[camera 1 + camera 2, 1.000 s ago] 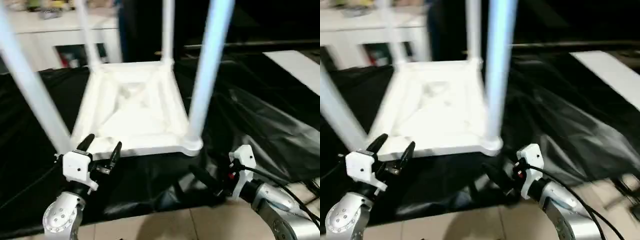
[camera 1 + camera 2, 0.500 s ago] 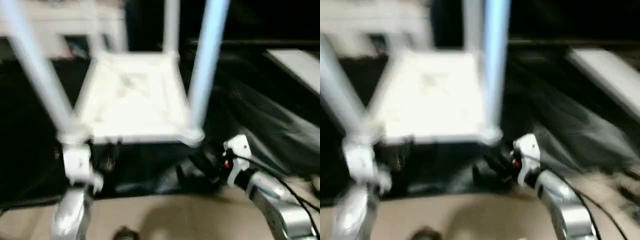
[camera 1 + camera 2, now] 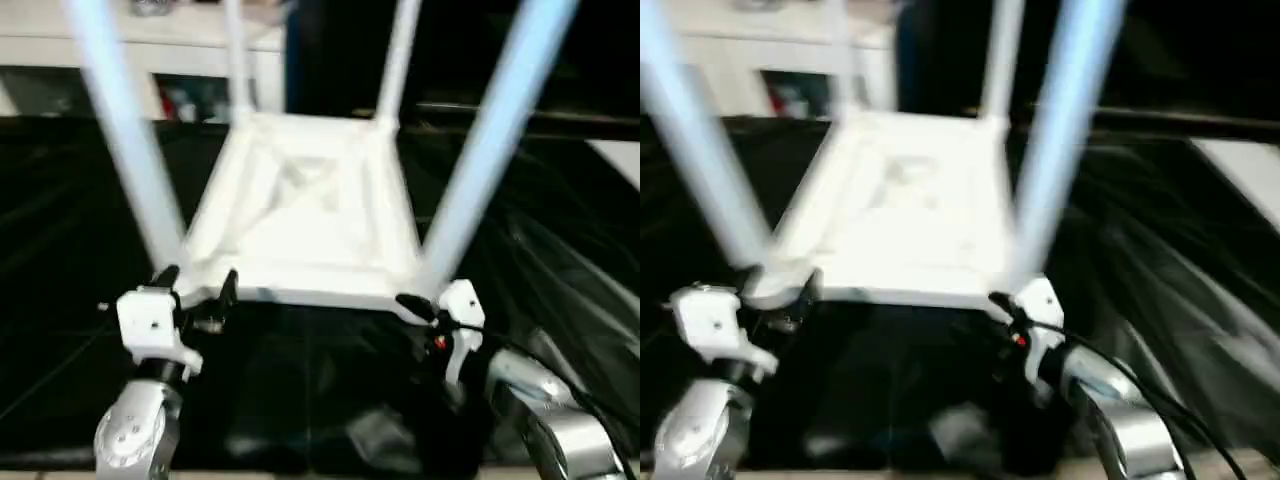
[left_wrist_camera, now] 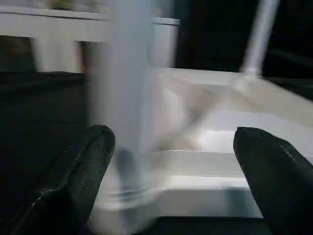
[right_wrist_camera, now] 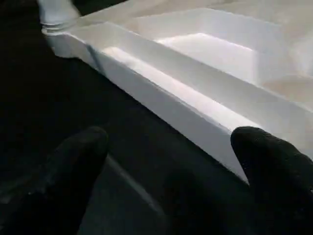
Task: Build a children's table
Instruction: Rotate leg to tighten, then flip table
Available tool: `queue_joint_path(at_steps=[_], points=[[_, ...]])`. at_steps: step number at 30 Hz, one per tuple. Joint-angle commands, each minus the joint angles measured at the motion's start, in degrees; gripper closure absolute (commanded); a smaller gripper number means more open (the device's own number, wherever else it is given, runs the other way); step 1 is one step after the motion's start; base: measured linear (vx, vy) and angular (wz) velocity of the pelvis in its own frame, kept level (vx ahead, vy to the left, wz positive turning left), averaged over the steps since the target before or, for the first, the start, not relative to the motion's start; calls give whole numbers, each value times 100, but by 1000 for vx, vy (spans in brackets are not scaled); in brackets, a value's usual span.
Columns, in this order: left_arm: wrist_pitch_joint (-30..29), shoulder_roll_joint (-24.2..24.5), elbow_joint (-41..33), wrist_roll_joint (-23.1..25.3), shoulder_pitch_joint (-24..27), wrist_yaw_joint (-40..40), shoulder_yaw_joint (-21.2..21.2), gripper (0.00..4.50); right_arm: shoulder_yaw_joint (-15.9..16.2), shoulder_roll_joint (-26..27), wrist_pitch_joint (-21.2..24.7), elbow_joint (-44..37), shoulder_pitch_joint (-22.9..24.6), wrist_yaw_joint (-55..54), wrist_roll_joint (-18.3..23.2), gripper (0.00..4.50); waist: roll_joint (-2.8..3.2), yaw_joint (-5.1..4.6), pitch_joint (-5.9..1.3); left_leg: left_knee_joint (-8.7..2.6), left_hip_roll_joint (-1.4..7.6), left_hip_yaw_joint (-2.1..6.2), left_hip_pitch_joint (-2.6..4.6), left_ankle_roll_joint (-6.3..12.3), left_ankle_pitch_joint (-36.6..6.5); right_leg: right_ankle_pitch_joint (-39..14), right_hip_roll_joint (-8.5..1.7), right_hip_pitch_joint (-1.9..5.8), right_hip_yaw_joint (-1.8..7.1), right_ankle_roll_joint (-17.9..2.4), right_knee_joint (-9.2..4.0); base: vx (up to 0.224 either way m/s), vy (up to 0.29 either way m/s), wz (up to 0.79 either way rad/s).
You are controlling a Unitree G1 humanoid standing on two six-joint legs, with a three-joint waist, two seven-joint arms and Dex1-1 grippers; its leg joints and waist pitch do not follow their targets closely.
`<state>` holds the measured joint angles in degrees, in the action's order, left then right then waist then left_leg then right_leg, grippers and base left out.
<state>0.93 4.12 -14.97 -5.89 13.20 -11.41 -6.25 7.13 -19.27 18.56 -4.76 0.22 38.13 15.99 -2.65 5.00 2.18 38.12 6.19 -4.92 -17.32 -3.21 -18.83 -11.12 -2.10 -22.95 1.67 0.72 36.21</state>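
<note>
- Bench (image 3: 60, 260), draped in black cloth with glossy plastic wrinkling on the robot's right side, takes up most of the head views and carries the work.
- Tabletop (image 3: 310, 215), white plastic, lies upside down near the middle of the bench with its ribbed underside facing up and its near edge just beyond both tools.
- Legs stand upright in all four corner sockets: near left leg (image 3: 125, 140), near right leg (image 3: 495, 140), far left leg (image 3: 236, 60) and far right leg (image 3: 397, 60).
- White cabinet (image 3: 150, 50) stands behind the bench, at the far left of the scene.
- Silver forearms rise from the bottom of the head views, one on each side.
- Left tool (image 3: 195, 290) sits just in front of the near left corner of the tabletop; its two black fingers (image 4: 78, 181) are spread apart and grasp nothing. In the left wrist view the near left leg and its corner socket stand between the fingers, beyond their tips.
- Right tool (image 5: 171, 161) sits at the near right corner of the tabletop, close below the socket; its fingers (image 5: 274, 161) are also spread wide and empty, with the tabletop's rim running across just ahead of them in the right wrist view.
</note>
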Motion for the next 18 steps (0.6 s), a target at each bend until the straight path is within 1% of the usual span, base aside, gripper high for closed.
queue_joint_path(at_steps=[1, 2, 3, 4, 5, 6, 7, 8, 9, 10, 11, 13, 14, 15, 16, 17, 18], points=[[-105, 28, -30, -15, 116, 61, -123, 5, -19, -25, 8, -158, 97, 83, 78, 0, 207, -67, -271, -460, 442, -41, -53, 56, 2522, 2791, -128, 244, 0, -1663, -94, 37, 34, 26], [-111, 33, -37, -51, 126, 34, -125, 5, -23, -27, 6, -164, 105, 83, 78, 0, 232, -53, -277, -448, 471, -43, 27, 68, 2648, 2320, -148, 169, -50, -1623, -112, 37, 34, 26], [-114, 46, -43, -108, 138, -9, -121, 5, -25, -28, -1, -168, 114, 83, 73, 0, 228, -61, -272, -441, 456, -70, 75, 122, 2675, 1977, -161, 119, -74, -1568, -151, 0, 0, 0], [-160, 69, -50, -179, 144, -54, -126, 5, -28, -45, 2, -197, 162, 83, 69, 0, 217, -77, -206, -506, 455, -104, 7, 195, 2159, 1282, -249, 161, -51, -1468, -247, 0, 0, 0], [-198, 79, -52, -242, 140, -96, -130, 5, -22, -65, -10, -211, 200, 87, 56, 0, 187, -74, -171, -575, 480, -124, -55, 247, 1213, 556, -345, 225, -8, -1434, -341, 0, 0, 0], [-199, 123, -46, -270, 123, -160, -128, 5, -16, -72, -21, -218, 234, 81, 52, 0, 195, -73, -114, -677, 538, -130, -114, 273, 139, -287, -429, 267, 31, -1406, -410, -64, 18, 9], [-195, 136, -45, -268, 119, -168, -127, 5, -14, -69, -20, -219, 236, 78, 53, 0, 159, -80, -95, -706, 553, -154, -119, 267, -298, -712, -449, 270, 44, -1358, -465, -70, 1, 9], [-272, 201, -83, -422, 78, -288, -113, 5, -33, -44, -9, -236, 254, 45, 65, 0, 157, -79, -101, -731, 568, -165, -91, 280, -676, -1168, -496, 249, 69, -1294, -504, -70, 1, 9], [-316, 253, -115, -505, 39, -392, -87, 5, -48, -24, -12, -246, 269, 19, 77, 0, 153, -103, -102, -744, 579, -180, -125, 305, -667, -1269, -517, 248, 84, -1254, -514, 0, 0, 0], [-356, 312, -149, -577, -9, -509, -54, 5, -66, 0, -19, -255, 285, -9, 91, 0, 158, -114, -101, -747, 587, -185, -142, 312, -625, -1284, -523, 243, 87, -1233, -519, 0, 0, 0], [-429, 388, -187, -688, -89, -693, -2, 5, -92, 40, -14, -262, 300, -41, 107, 0, 173, -134, -101, -746, 590, -202, -144, 310, -598, -1326, -518, 217, 86, -1210, -528, 0, 0, 0], [-558, 460, -136, -771, -228, -860, 55, 5, -120, 87, -31, -251, 317, -85, 101, 0, 161, -154, -115, -741, 581, -207, -166, 313, -512, -1277, -520, 224, 80, -1193, -521, 0, 0, 0], [-623, 500, -92, -800, -299, -915, 79, 5, -128, 106, -51, -243, 326, -111, 94, 0, 145, -162, -122, -740, 571, -221, -176, 326, -477, -1252, -513, 225, 77, -1171, -532, 0, 0, 0], [-672, 554, 65, -736, -442, -913, 80, 5, -148, 143, -57, -227, 331, -152, 104, 0, 133, -161, -126, -740, 567, -225, -182, 333, -450, -1235, -515, 230, 78, -1166, -531, 0, 0, 0], [-745, 587, 215, -707, -572, -876, 56, 5, -155, 165, -60, -220, 332, -176, 108, 0, 143, -160, -127, -743, 562, -228, -189, 340, -424, -1222, -510, 230, 78, -1161, -530, 0, 0, 0], [-880, 603, 371, -670, -702, -780, 11, 5, -155, 179, -60, -208, 319, -188, 110, 0, 149, -157, -145, -727, 551, -241, -174, 345, -333, -1123, -500, 218, 60, -1168, -524, 0, 0, 0], [-866, 631, 533, -629, -836, -738, -19, 5, -150, 195, -57, -199, 305, -195, 118, 0, 169, -152, -141, -729, 545, -242, -179, 342, -292, -1073, -490, 216, 44, -1176, -521, 0, 0, 0]])
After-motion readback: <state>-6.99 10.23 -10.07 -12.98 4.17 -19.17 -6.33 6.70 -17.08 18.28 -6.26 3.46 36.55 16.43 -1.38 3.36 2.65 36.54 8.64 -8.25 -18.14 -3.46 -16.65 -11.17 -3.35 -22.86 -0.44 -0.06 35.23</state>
